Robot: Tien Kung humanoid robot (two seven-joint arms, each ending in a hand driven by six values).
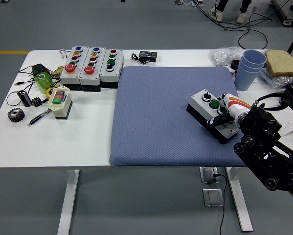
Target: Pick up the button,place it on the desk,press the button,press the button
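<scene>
A grey button box (208, 111) with a black base lies tilted on the blue mat (156, 112), near the mat's right edge. Its black and green buttons face up. My right hand (230, 119) comes in from the lower right and is shut on the box's near right end: white-and-orange fingers (233, 104) wrap its far side and a black thumb lies over its top. The box's near end shows below the hand. My left arm is out of view.
Three more button boxes (90, 62) stand in a row at the back left, with a small cream box (59, 102), gears, a pen and green tape beside them. Stacked blue cups (249, 67), bread (282, 61) and cables sit at the right.
</scene>
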